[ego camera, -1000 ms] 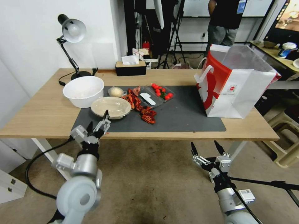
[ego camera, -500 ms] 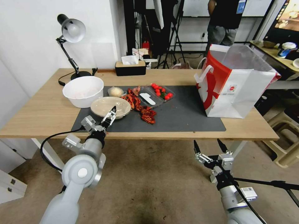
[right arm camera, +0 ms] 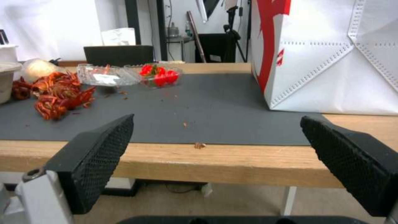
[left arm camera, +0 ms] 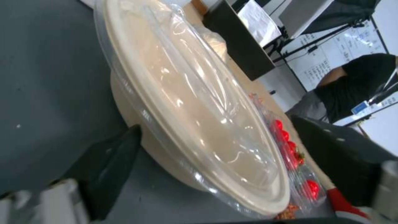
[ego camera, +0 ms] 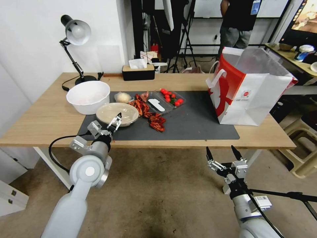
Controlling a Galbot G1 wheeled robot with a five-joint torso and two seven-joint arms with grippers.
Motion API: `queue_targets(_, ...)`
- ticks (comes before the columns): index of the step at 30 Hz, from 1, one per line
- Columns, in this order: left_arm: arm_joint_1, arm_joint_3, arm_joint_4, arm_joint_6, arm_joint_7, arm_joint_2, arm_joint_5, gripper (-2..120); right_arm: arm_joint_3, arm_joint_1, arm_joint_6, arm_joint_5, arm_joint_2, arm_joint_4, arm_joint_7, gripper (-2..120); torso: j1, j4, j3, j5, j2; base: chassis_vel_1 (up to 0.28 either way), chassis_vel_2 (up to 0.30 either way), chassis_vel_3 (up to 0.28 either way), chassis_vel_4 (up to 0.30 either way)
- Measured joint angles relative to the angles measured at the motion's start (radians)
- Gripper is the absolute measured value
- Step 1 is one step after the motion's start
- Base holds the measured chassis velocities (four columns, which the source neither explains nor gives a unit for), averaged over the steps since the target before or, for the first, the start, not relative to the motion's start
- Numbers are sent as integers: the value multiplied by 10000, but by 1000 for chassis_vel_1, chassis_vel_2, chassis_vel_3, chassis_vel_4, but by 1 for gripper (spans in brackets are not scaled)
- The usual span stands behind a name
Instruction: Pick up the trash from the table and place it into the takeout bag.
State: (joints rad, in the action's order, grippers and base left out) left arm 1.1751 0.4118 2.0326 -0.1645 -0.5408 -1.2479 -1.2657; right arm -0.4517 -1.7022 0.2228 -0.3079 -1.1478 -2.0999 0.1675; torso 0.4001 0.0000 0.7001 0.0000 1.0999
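Left wrist view puts our left gripper [left arm camera: 215,149] spread wide around the beige lidded bowl [left arm camera: 195,102] on the mat [ego camera: 194,122]; our right gripper [ego camera: 222,152] waits released in front of the table [ego camera: 43,122], the takeout bag [ego camera: 254,99] upright at the mat's right end.

Takeout bag [right arm camera: 331,62] cut off (top, side).

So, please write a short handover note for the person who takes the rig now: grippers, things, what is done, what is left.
Left gripper: open, at the near rim of the beige lidded bowl, one finger on each side of the rim, not closed.
Right gripper: open, holding nothing, in front of the table edge.
Takeout bag: upright at the mat's right end.
Done: no grasp yet.
Left: bowl, crayfish shells, clear tomato tray, white bowl.
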Motion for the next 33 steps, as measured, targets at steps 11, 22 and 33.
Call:
queue_targets(11, -372, -57, -327, 57, -241, -26, -247, 42, -25, -60, -5, 68, -13, 71, 37, 100, -1, -1, -1, 0, 0, 0, 0, 0, 0)
queue_targets(22, -122, -41, -333, 244, -71, -9, -212, 8, -17, -42, 18, 116, -40, 136, 34, 100, -1, 0, -2, 1, 2, 0, 0, 0, 0)
queue_targets(33, 56, -11, -281, 494, 129, -7, -191, 0, 4, -40, 39, 174, -91, 157, 9, 100, -1, -2, -1, 0, 2, 0, 0, 0, 0)
